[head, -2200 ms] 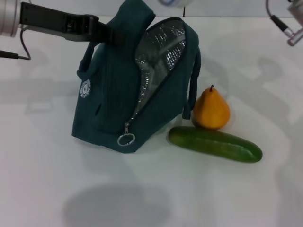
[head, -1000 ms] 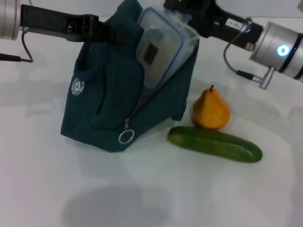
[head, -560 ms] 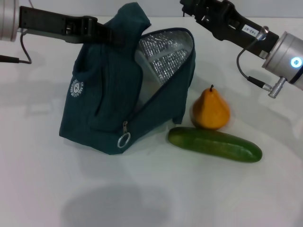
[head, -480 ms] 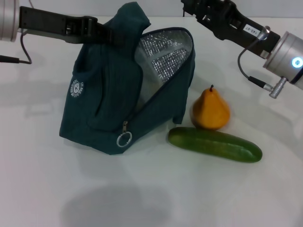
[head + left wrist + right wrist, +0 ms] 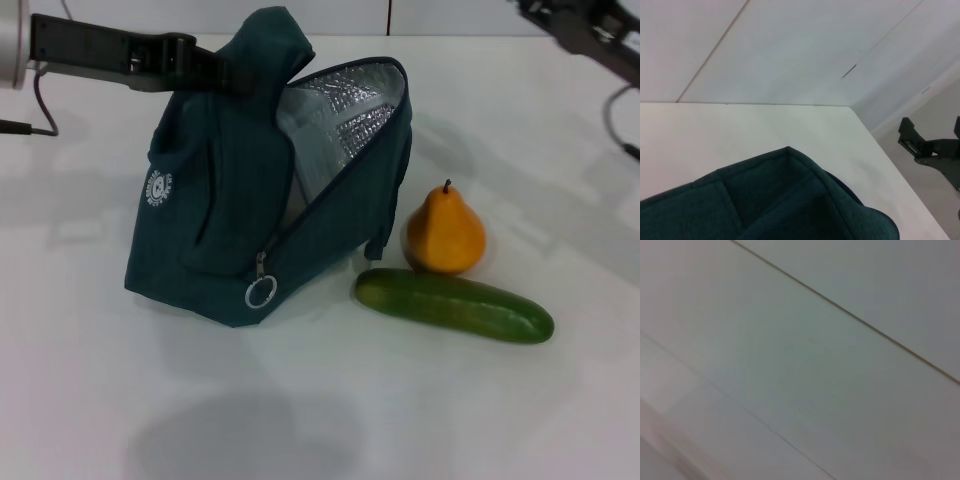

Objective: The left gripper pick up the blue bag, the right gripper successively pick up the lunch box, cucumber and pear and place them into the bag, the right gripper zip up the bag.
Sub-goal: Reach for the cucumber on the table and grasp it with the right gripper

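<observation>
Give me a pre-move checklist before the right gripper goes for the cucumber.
1. Blue bag held up by left gripper: ok.
2. Bag mouth open, silver lining showing: ok.
3. Lunch box inside bag: cannot tell, hidden.
4. Cucumber lying free on the table, pear just behind it: ok.
5. Right gripper near the cucumber: not ok, at the picture's far edge.
6. Right jaws open: ok.
</observation>
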Tool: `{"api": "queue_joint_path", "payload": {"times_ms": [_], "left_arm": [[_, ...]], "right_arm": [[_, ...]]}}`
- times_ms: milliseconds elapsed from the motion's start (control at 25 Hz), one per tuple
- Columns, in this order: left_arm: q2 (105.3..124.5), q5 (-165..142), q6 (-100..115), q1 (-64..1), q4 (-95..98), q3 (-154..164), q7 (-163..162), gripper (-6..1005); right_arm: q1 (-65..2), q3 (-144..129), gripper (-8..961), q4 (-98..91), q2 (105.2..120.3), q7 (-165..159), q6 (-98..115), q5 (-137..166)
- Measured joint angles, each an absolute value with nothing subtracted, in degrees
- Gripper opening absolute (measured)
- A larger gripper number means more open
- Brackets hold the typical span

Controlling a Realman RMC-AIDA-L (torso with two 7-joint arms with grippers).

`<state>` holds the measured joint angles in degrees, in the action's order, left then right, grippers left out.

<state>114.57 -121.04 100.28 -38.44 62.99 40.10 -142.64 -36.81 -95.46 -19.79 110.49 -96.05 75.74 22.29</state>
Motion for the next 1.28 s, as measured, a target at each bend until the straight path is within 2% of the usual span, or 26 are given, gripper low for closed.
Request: {"api": "queue_joint_path", "payload": {"times_ms": [40, 160, 320, 400, 440, 520, 760, 960, 1280], "left_arm": [[114.56, -121.0, 100.28, -38.42, 63.03, 40.12, -142.64, 40], [114.54, -120.99, 100.28, -38.37, 63.11, 40.15, -142.54, 40], [114.52, -120.95, 100.33, -38.32, 63.12, 40.29, -142.46, 40], [114.52, -120.94, 100.35, -38.36, 63.16, 40.41, -142.45, 40], [114.51, -120.94, 100.35, -38.38, 63.18, 40.45, -142.44, 40], [114.52, -120.93, 100.37, -38.44, 63.19, 40.49, -142.43, 40], [114.55, -120.93, 100.25, -38.49, 63.2, 40.52, -142.32, 40], [114.51, -120.93, 100.21, -38.57, 64.0, 40.52, -142.33, 40], [114.74, -121.13, 100.2, -38.67, 64.25, 40.51, -142.37, 39]], "right_arm": [[-36.74, -95.46, 495, -19.84, 109.14, -95.88, 76.05, 23.36], [-36.71, -95.44, 726, -21.08, 105.24, -96.21, 76.15, 27.33], [-37.24, -93.21, 761, -27.87, 99.33, -99.43, 74.14, 38.22], [-37.23, -88.81, 770, -32.13, 98.04, -101.58, 73.33, 46.04], [-37.05, -84.82, 770, -35.14, 97.88, -103.29, 72.91, 52.49], [-36.8, -78.12, 771, -39.89, 98.36, -106.49, 72.66, 63.96], [-37.96, -63.34, 773, -56.06, 102.05, -119.73, 81.13, 98.11], [-40.4, -61.36, 775, -66.03, 102.74, -128.69, 93.56, 113.88], [-42.84, -60.76, 779, -73.86, 105.38, -130.25, 108.61, 124.94]]}}
